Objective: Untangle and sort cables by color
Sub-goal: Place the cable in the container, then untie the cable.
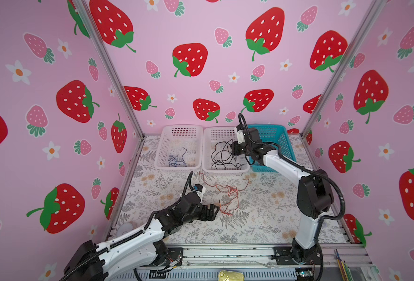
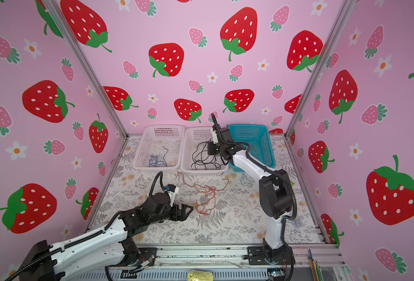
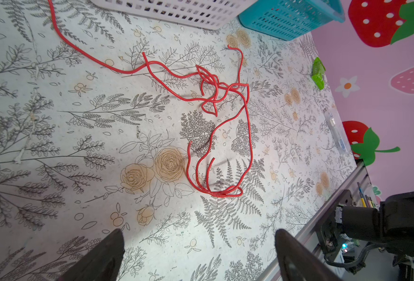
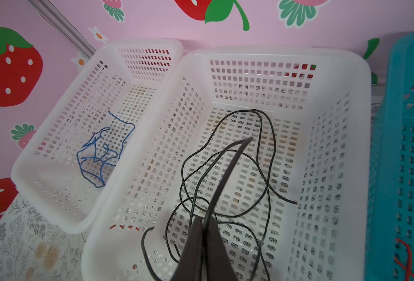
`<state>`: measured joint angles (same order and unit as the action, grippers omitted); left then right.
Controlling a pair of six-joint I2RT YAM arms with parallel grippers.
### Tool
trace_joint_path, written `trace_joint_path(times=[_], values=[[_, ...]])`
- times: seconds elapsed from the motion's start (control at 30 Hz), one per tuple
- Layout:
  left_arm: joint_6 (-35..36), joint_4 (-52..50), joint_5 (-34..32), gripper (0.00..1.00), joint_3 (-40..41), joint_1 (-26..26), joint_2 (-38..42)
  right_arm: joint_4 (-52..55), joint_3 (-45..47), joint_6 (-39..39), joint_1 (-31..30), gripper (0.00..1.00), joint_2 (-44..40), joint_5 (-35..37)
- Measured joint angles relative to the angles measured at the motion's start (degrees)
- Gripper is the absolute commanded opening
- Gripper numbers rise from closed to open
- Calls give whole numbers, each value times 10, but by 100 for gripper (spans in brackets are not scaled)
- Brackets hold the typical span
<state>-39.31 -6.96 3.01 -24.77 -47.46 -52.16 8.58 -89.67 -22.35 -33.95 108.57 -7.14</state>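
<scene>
A tangle of red cables (image 1: 228, 192) (image 2: 206, 192) (image 3: 215, 97) lies on the floral table in front of the baskets. My left gripper (image 1: 215, 210) (image 2: 189, 210) (image 3: 199, 233) hovers just left of the tangle's near end, open and empty. My right gripper (image 1: 234, 148) (image 2: 211, 149) (image 4: 204, 220) is over the middle white basket (image 1: 225, 171), shut on a black cable (image 4: 243, 143) that rises out of the jaws. More black cables (image 1: 223, 155) (image 4: 262, 194) lie in that basket. Blue cables (image 1: 176, 160) (image 4: 95, 158) lie in the left white basket (image 1: 176, 169).
A teal basket (image 1: 281, 138) (image 3: 291, 17) stands at the back right, with a red cable (image 4: 405, 258) inside it. A green packet (image 3: 319, 73) and a clear plastic item (image 3: 337, 131) lie by the right wall. An aluminium rail (image 1: 225, 253) edges the front.
</scene>
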Motion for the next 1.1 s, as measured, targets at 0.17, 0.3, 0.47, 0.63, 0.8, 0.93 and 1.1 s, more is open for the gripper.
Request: trace_joint_path(times=[0.17, 0.3, 0.47, 0.63, 0.8, 0.93, 1.1], values=[[0, 3, 0, 98, 0, 0, -5, 9, -15, 7, -1, 36, -3, 10], [0, 5, 0, 98, 0, 0, -9, 26, -16, 13, -3, 44, -24, 16], [-6, 11, 2, 97, 0, 0, -26, 27, 24, 17, -11, 51, -99, 22], [-18, 26, 11, 94, -1, 0, -68, 5, 146, 23, -30, 58, -225, 23], [-25, 26, 23, 90, -25, 0, -126, -12, 288, 26, -39, 62, -333, 22], [-25, 30, 31, 83, -57, 0, -166, -11, 368, 25, -39, 64, -399, 26], [-25, 39, 49, 67, -88, 0, -223, 6, 421, 28, -39, 66, -477, 50]])
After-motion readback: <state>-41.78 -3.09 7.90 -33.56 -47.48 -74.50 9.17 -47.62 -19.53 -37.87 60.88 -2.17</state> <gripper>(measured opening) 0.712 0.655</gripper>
